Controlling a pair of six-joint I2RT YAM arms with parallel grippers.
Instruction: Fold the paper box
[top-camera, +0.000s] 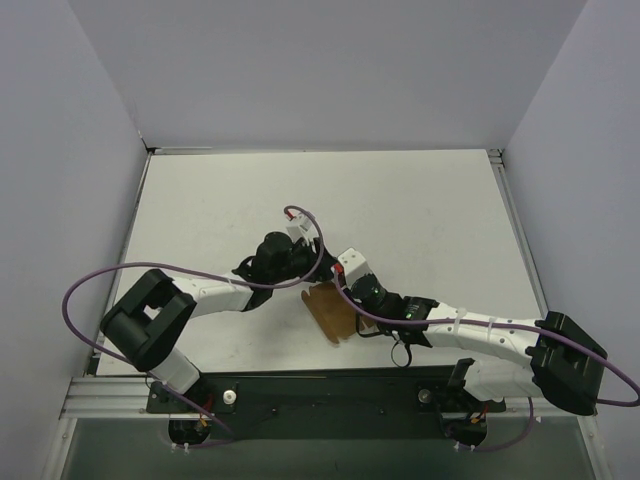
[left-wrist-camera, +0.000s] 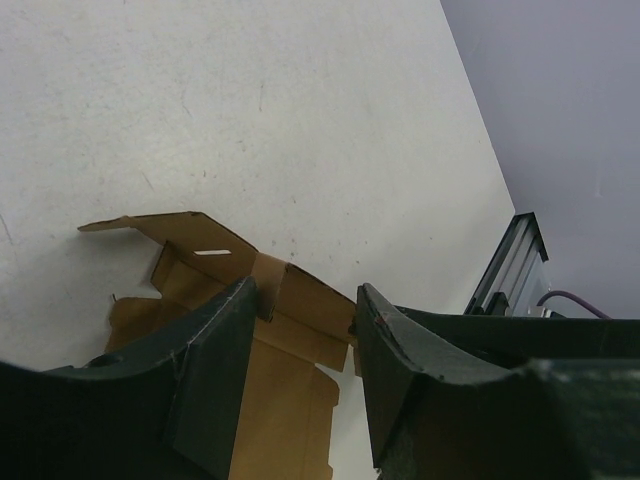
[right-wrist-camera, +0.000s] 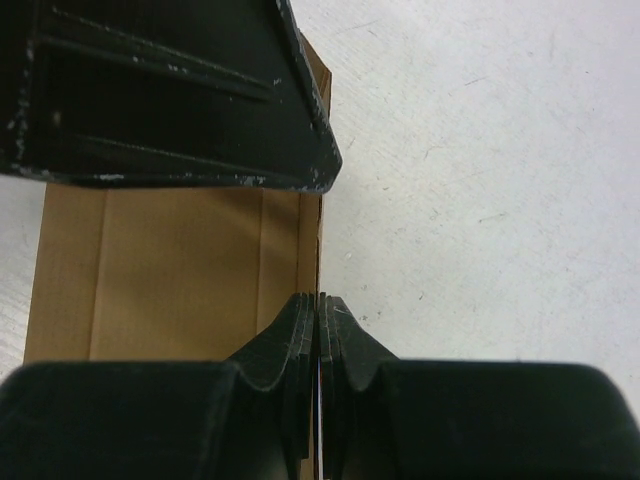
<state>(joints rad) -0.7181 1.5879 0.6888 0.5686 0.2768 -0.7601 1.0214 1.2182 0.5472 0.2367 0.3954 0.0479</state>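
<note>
Brown cardboard, the paper box (top-camera: 330, 312), is seen lying mostly flat on the desk (top-camera: 420, 210), beneath and between the two arms' tips. The left gripper (left-wrist-camera: 305, 335) is held spread above the sheet with nothing gripped, and a raised flap (left-wrist-camera: 190, 232) stands just beyond its fingertips. The right gripper (right-wrist-camera: 318, 330) is pressed together, with a thin cardboard edge apparently pinched in it. Little is judged done: one flap is lifted, while the walls and tabs remain to be folded and tucked.

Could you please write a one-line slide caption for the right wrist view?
Right end effector pinched shut on one edge of the brown paper box, over the white table.
</note>
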